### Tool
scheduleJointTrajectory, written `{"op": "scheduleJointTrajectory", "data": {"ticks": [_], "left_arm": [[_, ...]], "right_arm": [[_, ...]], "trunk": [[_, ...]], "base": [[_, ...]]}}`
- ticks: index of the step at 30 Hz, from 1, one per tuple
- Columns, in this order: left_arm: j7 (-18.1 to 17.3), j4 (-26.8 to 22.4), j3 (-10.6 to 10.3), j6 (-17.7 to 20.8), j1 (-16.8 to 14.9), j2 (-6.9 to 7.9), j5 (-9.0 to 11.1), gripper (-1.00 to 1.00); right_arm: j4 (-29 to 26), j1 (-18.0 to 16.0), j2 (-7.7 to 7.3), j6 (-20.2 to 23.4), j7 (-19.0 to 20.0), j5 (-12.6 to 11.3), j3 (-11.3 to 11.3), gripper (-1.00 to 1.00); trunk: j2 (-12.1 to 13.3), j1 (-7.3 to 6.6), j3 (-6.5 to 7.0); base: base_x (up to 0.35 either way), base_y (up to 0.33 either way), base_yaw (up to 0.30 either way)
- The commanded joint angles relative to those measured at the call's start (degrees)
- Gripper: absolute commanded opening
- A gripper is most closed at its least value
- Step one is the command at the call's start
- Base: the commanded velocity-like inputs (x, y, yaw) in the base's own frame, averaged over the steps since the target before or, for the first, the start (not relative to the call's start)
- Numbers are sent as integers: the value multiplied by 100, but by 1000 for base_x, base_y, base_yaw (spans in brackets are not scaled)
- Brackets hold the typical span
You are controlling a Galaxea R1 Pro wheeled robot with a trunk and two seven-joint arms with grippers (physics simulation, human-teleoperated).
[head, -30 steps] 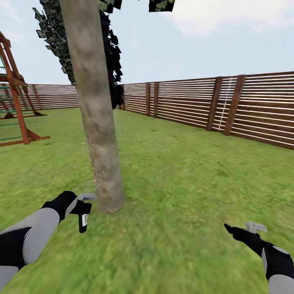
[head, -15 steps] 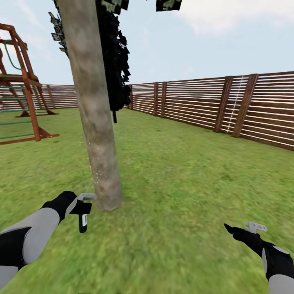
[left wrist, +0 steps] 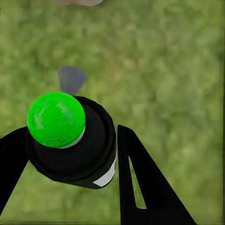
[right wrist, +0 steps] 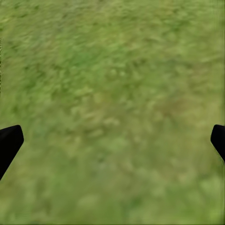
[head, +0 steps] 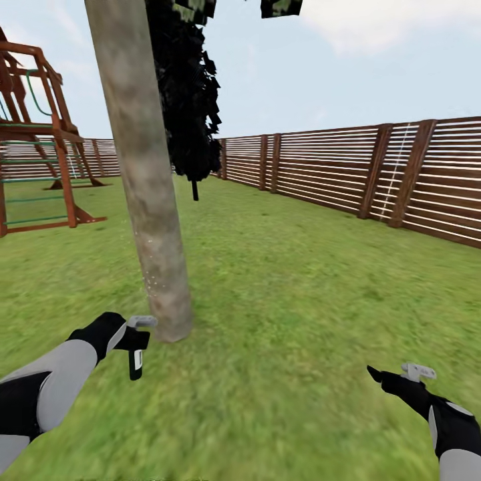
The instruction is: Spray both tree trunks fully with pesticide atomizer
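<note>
Spraying is in hand: the left gripper (head: 137,342) has its jaws clamped on the pesticide atomizer (head: 135,361) just beside the tree trunk (head: 148,200), where whitish speckles (head: 152,284) show low down. Right gripper (head: 391,381) hangs spread, empty. Next, I'd judge, aim higher.

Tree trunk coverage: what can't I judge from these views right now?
- Tree trunk: head view's top edge cuts it off; far side hidden.
- Pesticide: speckles too small to gauge coverage.
- Pesticide atomizer nozzle: left wrist view shows its green end between the left pincer's fingers.
- Second tree: unidentifiable here.
</note>
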Motion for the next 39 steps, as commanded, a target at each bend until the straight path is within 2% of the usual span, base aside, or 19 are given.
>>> {"op": "scheduleJointTrajectory", "data": {"ticks": [1,6,12,20,26,28,32,34,35,39], "left_arm": [[2,-6,0,0,-2,0,0,-100],[7,-57,15,0,-4,0,0,-100],[38,-632,1,27,-7,-28,-8,-100],[45,-631,-1,26,-5,-44,-8,-100],[76,-677,17,57,-6,-31,-8,-100],[98,-892,17,218,-8,-28,-8,-100],[123,-2015,17,1259,-18,-26,-22,-100],[123,-2346,13,1704,-39,-23,-28,-100],[123,-2413,11,1845,-44,-19,-31,-100],[123,-2488,9,2005,-100,-9,-34,-100]], "right_arm": [[-2,2,-3,0,0,0,0,100],[0,0,-3,0,0,0,0,100],[0,0,-7,0,0,0,0,100],[1,0,-7,0,0,0,0,100],[1,0,-7,0,0,0,0,100],[1,1,-7,0,0,0,0,100],[1,0,-6,-4,-3,0,-1,100],[1,0,-7,-3,-5,0,0,100],[1,1,-7,-2,-6,0,-2,100],[1,2,-7,-3,-8,0,0,100]], "trunk": [[0,0,0],[0,0,0],[0,0,0],[0,0,0],[0,0,0],[0,0,0],[0,0,0],[0,0,0],[0,0,0],[0,0,0]], "base": [[0,-323,233],[74,-323,245],[166,-305,106],[140,-266,2],[6,-29,0],[0,-1,0],[0,0,0],[0,0,0],[0,0,0],[0,0,0]]}}
